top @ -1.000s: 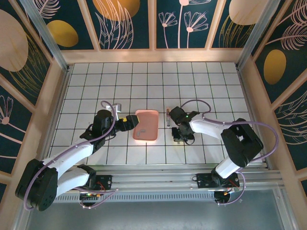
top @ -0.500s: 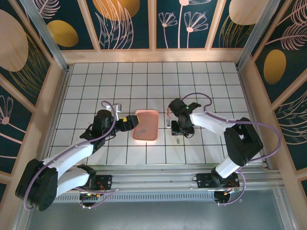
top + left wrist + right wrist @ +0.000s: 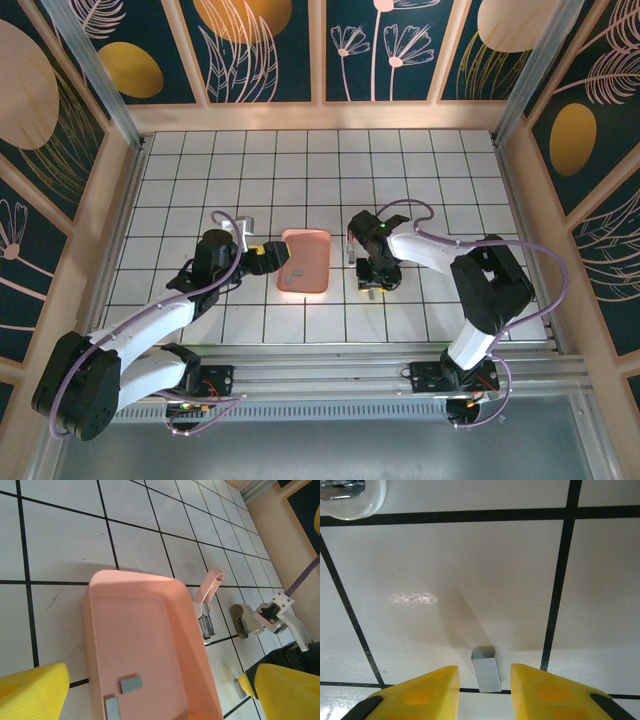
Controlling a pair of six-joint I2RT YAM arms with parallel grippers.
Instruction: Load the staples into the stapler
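Pick-up step: right gripper (image 3: 481,680) released, straddling staple strip (image 3: 486,670) on worktop (image 3: 445,555) (left gripper (image 3: 272,258) gaping); next clench, carry to stapler (image 3: 209,585)

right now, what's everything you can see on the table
staples: three strips, grey; two in the tray, one loose on the table
tray: one, pink, mid-table
stapler: one, pink and metal, opened, just right of the tray
table: one, white tiles with black lines
left gripper: yellow fingers, open, at the tray's left edge
right gripper: yellow fingers, open, either side of the loose strip, not touching it
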